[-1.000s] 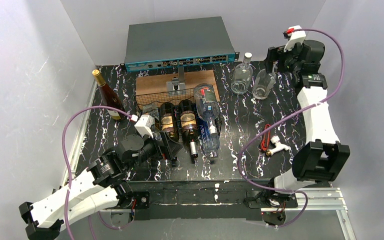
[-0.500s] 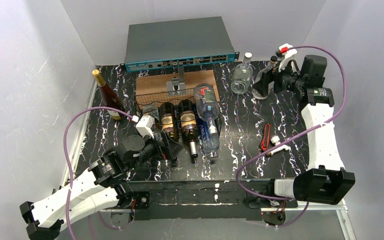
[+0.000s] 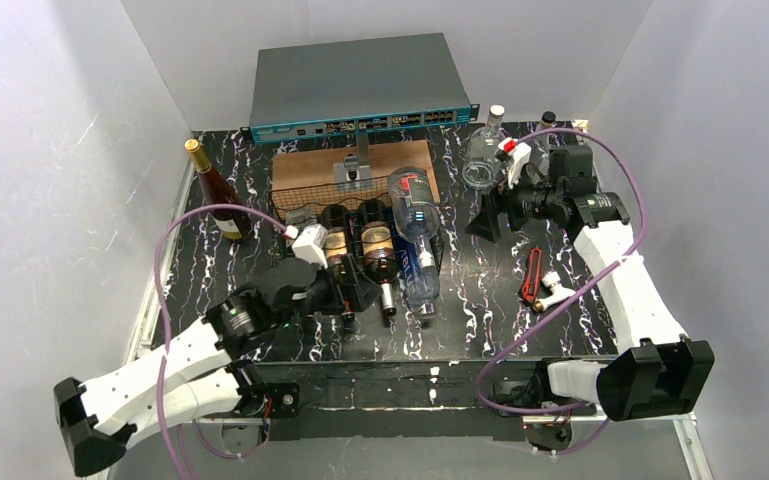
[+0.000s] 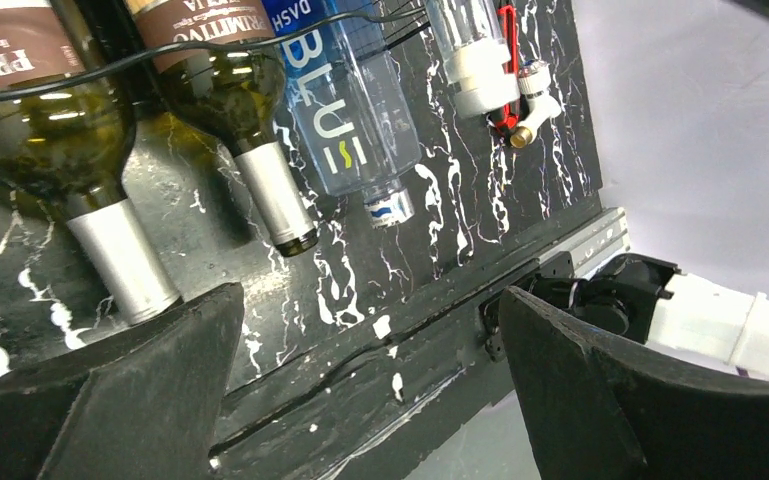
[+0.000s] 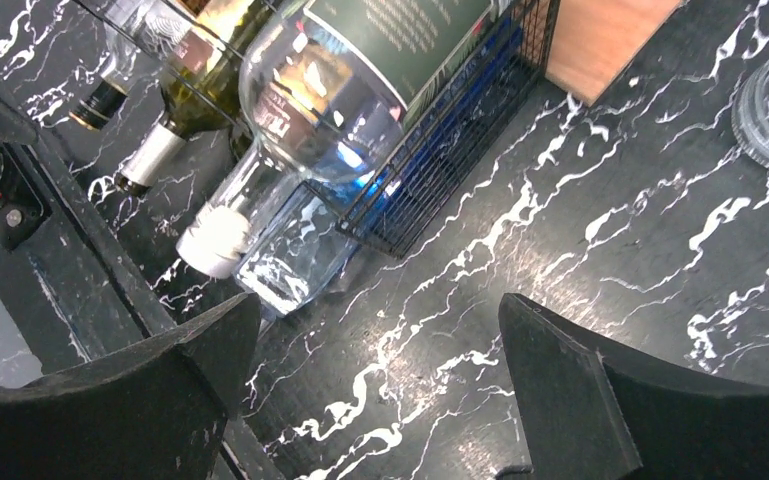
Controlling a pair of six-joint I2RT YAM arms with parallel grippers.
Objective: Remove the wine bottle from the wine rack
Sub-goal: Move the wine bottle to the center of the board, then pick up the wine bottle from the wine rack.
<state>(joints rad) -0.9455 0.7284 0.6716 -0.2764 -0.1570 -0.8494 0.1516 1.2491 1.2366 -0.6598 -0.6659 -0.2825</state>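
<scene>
— Reckoning progress, left side first: has anything been lifted off?

— Nothing yet. The left gripper [image 3: 355,290] is held low at the near edge of the wine rack [image 3: 300,192], its claw spread wide with nothing between the tips. No contact with any bottle can be made out.

— And the rack's load?

— Two dark bottles are cradled side by side, the left wine bottle [image 3: 338,240] and the second wine bottle [image 3: 376,245]. Their silver-capped necks are pointed toward the near edge of the table [image 3: 480,290]. In the left wrist view, the first neck is seen just ahead of one finger [image 4: 140,400]. Further right a blue bottle [image 4: 340,110] is lodged at the rack's end, and a clear bottle [image 3: 408,195] is laid over it.

— Which one is meant?

— That cannot be settled from the task wording. The left dark one is judged likeliest, being nearest the open claw.

— Right side?

— The right gripper [image 3: 482,215] is hung near the rack's right end, apart from it, likewise wide open and empty. The clear bottle is framed in the right wrist view.

— Tally?

— An approach is judged to be under way. The grasp, the lift out of the cradle and the set-down are all left to be done.
</scene>
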